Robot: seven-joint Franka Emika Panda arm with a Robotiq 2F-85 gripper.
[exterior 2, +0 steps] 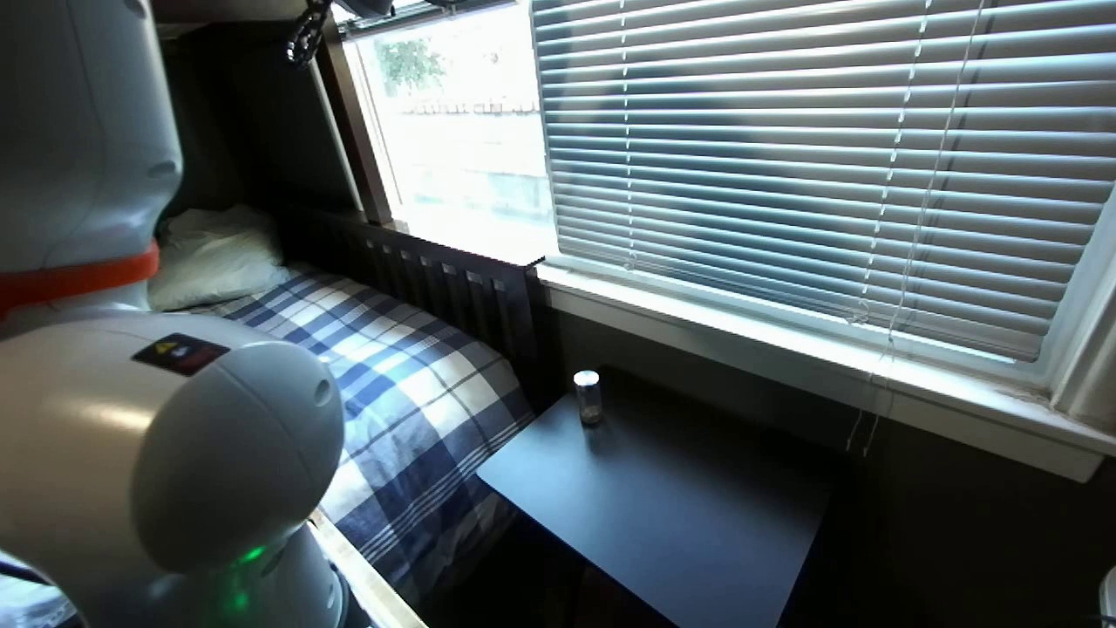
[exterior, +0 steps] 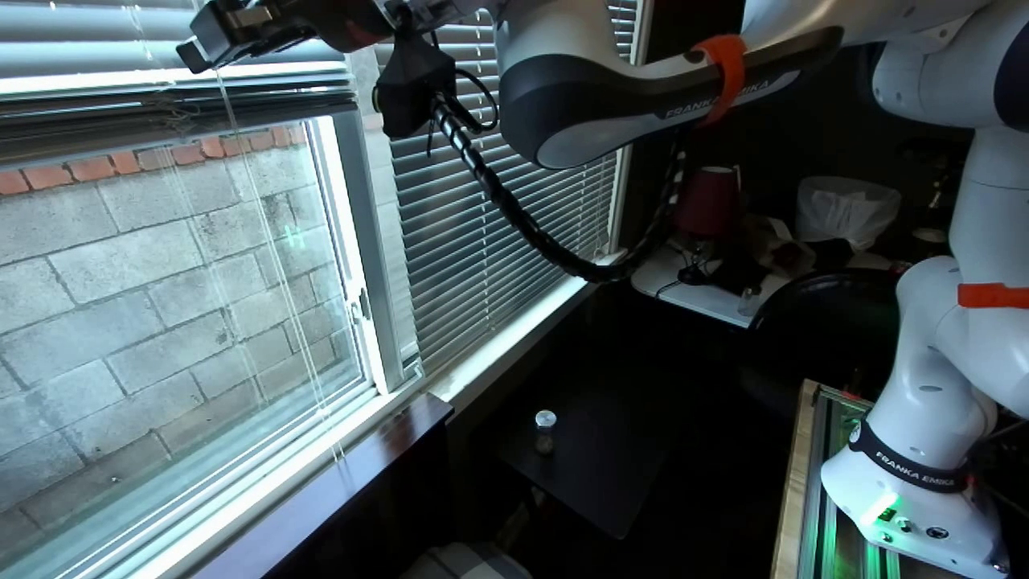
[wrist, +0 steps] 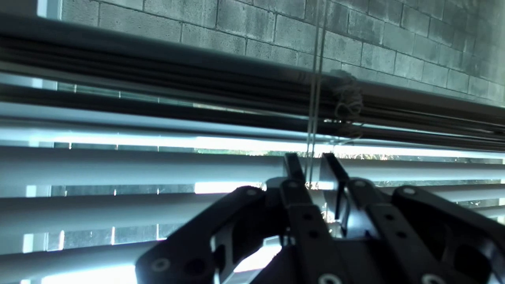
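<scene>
Two thin cords hang before the blind, showing in the gap of the gripper, whose fingertips stand slightly apart and appear to grip nothing. Expect light, limp, possibly slippery strands; pinch both together at fingertip level, clear of the tangled string.

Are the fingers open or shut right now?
Open, though narrowly: in the wrist view a gap separates the fingers, and two thin cords show in it.
</scene>
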